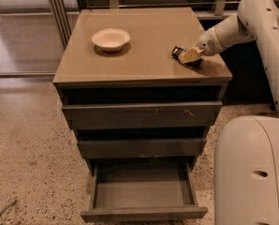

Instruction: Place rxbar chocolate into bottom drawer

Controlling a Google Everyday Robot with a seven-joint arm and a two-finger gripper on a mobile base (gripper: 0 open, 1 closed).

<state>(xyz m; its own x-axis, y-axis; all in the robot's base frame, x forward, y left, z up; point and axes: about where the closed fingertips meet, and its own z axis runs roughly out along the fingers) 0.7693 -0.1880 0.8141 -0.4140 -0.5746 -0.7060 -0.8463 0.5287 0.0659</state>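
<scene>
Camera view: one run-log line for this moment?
gripper: cabinet top right edge, at rxbar chocolate | bottom drawer: open, bar not inside | white bowl: cabinet top, left

The rxbar chocolate, a small dark wrapped bar, lies near the right front corner of the cabinet top. It is largely covered by the gripper poised right over it (only the bar's left end shows). Below, the bottom drawer, grey-brown with a plain flat front, stands pulled out, with nothing inside.
</scene>
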